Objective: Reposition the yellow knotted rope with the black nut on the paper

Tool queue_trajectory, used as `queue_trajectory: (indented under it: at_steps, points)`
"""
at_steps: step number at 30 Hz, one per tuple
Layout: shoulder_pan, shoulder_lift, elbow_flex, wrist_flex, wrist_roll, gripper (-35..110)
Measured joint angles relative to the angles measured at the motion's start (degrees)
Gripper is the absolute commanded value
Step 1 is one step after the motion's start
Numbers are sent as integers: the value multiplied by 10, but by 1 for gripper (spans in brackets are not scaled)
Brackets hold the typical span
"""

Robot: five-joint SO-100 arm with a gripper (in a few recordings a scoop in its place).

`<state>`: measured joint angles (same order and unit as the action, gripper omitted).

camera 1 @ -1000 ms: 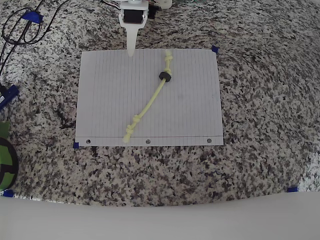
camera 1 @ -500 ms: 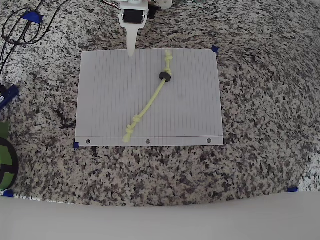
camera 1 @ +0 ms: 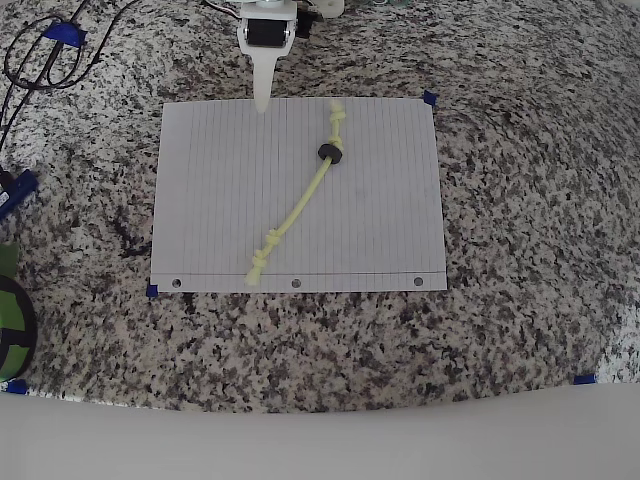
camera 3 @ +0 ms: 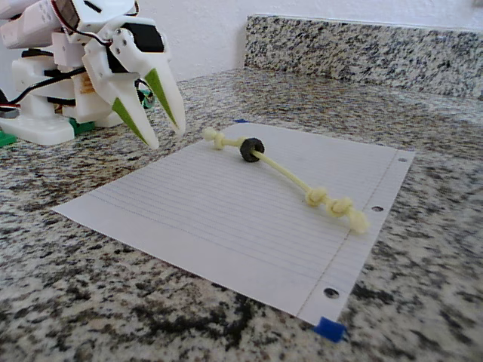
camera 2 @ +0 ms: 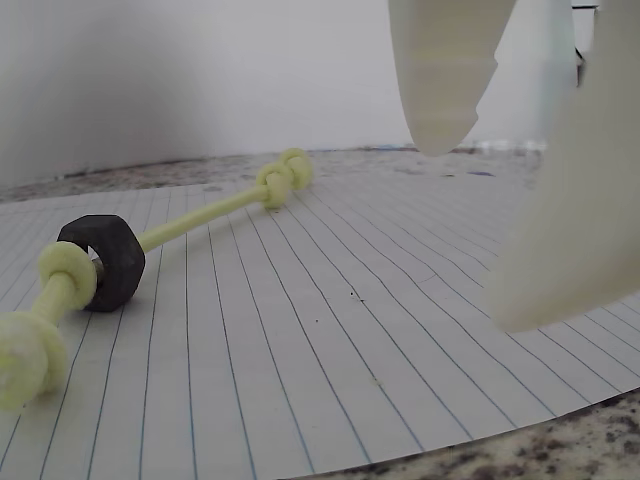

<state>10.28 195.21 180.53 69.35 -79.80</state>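
Note:
The white lined paper (camera 1: 380, 230) (camera 3: 204, 219) (camera 2: 330, 350) lies flat on the granite counter. Across it runs the yellow knotted rope (camera 1: 300, 205) (camera 3: 290, 175) (camera 2: 205, 212), slanting from the sheet's far edge to its near, punched edge. The black nut (camera 1: 330, 153) (camera 3: 251, 148) (camera 2: 105, 262) sits on the rope close to the far knots. My white gripper (camera 1: 262, 98) (camera 3: 164, 136) (camera 2: 475, 235) hovers at the paper's far edge, to the left of the rope in the overhead view. It is open, holds nothing and touches neither rope nor nut.
Black cables (camera 1: 40, 55) lie at the counter's far left, and a green and black object (camera 1: 10, 320) sits at the left edge. Blue tape bits (camera 1: 430, 98) mark the paper's corners. A granite backsplash (camera 3: 362, 45) rises behind. The counter's front edge (camera 1: 320, 440) is near.

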Motion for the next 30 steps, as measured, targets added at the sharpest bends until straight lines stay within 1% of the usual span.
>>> queue_trajectory:
  at_steps: [6, 16, 20, 30]
  points:
    - [0, 0, -5, 0, 0, 48]
    - [0, -53, -97, 0, 0, 48]
    - [0, -99, -134, 0, 0, 48]
    - [-58, -279, -234, 0, 0, 48]
